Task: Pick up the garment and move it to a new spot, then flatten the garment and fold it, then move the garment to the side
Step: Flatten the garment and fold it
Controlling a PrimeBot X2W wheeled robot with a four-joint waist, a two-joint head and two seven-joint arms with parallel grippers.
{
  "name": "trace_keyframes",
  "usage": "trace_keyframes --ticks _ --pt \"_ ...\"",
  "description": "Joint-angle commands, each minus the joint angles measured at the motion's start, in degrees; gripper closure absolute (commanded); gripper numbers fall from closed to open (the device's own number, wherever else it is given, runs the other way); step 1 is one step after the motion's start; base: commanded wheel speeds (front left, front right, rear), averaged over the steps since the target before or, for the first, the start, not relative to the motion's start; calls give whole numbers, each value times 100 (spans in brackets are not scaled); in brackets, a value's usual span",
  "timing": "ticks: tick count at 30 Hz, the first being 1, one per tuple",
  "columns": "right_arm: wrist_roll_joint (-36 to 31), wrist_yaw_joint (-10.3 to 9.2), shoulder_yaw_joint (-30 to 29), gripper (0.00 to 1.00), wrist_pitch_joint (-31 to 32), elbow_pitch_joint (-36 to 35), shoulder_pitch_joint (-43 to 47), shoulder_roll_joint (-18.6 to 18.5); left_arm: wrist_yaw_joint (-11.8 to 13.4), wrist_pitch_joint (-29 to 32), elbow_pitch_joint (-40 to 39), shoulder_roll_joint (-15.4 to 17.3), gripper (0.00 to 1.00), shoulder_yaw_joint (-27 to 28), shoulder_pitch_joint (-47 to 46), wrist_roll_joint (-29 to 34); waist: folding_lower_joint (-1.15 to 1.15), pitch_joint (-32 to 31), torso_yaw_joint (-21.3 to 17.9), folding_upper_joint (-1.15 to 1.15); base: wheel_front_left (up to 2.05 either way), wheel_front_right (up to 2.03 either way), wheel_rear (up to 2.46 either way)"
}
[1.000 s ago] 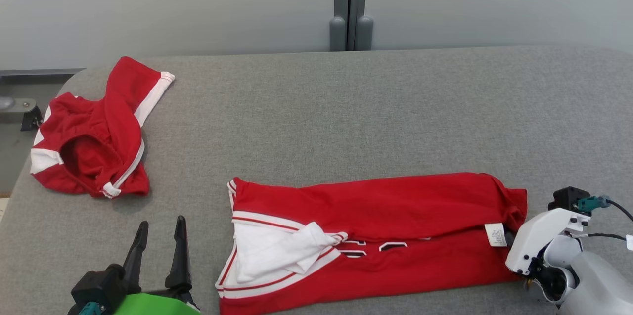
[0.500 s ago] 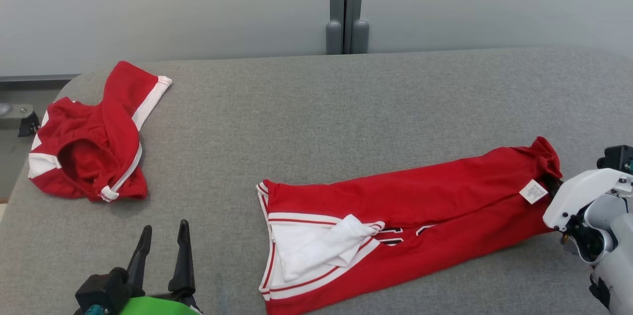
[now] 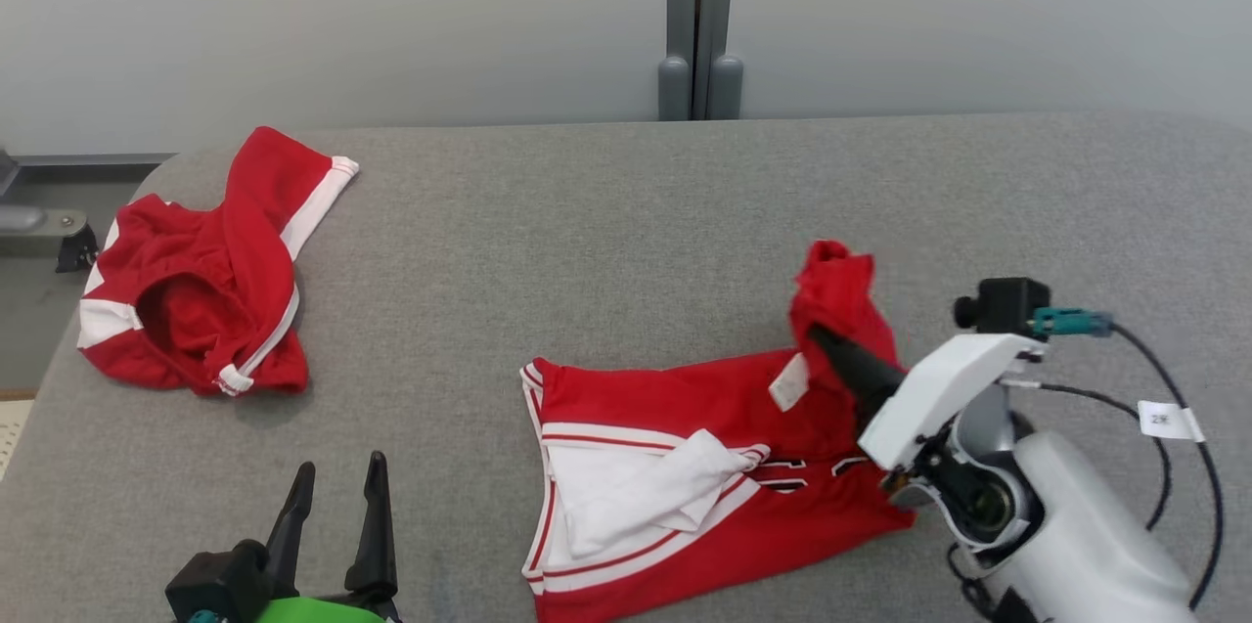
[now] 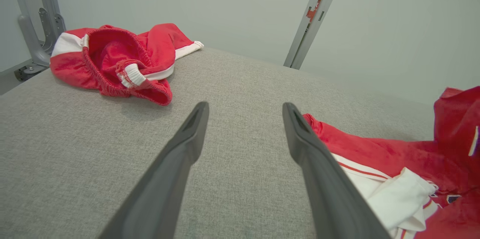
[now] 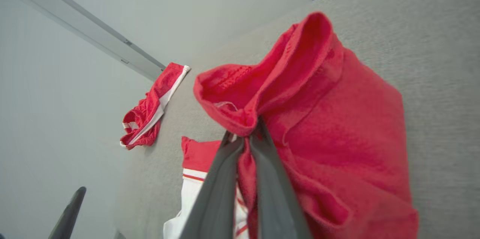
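Note:
The garment (image 3: 685, 408) is a red jersey with white trim, lying on the grey padded table (image 3: 626, 212) right of centre. My right gripper (image 3: 817, 334) is shut on the jersey's right end, which it holds bunched and raised above the rest of the cloth. A white label (image 3: 788, 381) hangs under that raised end. In the right wrist view the fingers of the right gripper (image 5: 243, 134) pinch a fold of the red garment (image 5: 337, 119). My left gripper (image 3: 339, 467) stands open at the lower left, apart from the jersey. It holds nothing, as the left gripper (image 4: 245, 107) also shows in the left wrist view.
A second red and white garment (image 3: 196, 281) lies crumpled near the table's far left corner. A grey post (image 3: 699, 17) stands behind the table's back edge against a pale wall. The table's left edge drops off beside a metal bracket (image 3: 39, 227).
My right gripper has lifted the jersey's right end and carried it left over the rest, so the long flat shape has shortened. The left gripper has stayed put. The camera shifted slightly.

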Motion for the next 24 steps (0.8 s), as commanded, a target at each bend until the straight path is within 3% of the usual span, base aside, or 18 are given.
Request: trace_keyframes --ticks 1,5,11,23,24 --pt "75 1 74 100 52 -87 79 75 -17 -15 22 42 0 -29 -50 -38 0 0 63 0 0 0 0" --pt "283 1 437 100 145 -69 75 468 -17 -15 100 62 0 -118 -129 -54 0 2 288 0 0 0 0" --pt "497 1 942 100 41 355 -61 734 -18 -15 201 105 0 -186 -192 -85 0 5 710 0 0 0 0" --pt "960 1 1783 100 -420 1352 -400 855 -18 -15 277 152 0 -226 -237 -107 0 19 1216 0 0 0 0" --pt "1006 1 1866 70 -446 1462 -422 856 -18 -15 281 151 0 -219 -242 -104 0 23 1222 0 0 0 0"
